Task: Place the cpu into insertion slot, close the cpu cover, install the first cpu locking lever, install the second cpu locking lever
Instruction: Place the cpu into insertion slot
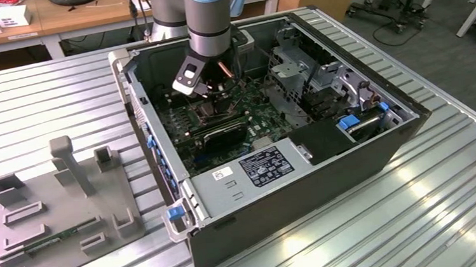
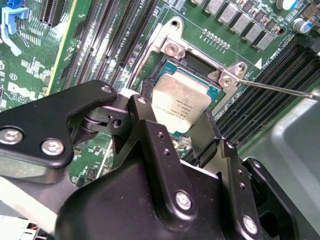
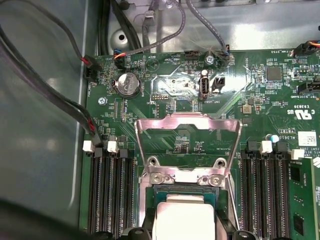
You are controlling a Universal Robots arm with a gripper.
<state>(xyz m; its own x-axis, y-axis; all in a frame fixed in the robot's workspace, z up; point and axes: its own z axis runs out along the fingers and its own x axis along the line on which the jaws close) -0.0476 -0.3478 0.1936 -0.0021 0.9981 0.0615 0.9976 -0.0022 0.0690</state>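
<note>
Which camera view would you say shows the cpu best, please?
The second wrist view: the cpu shows most of its face between the fingers. The first wrist view crops it; the arm covers it in the exterior view.

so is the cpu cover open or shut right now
open: in the first wrist view the cpu cover is swung back from its hinge, green circuit board showing through its window, and the cpu is uncovered

Ribbed metal table (image 1: 432,220) carries an open PC case (image 1: 327,184) at centre & a grey fixture plate (image 1: 50,231) w/ slots, toward the exterior view's left.
</note>
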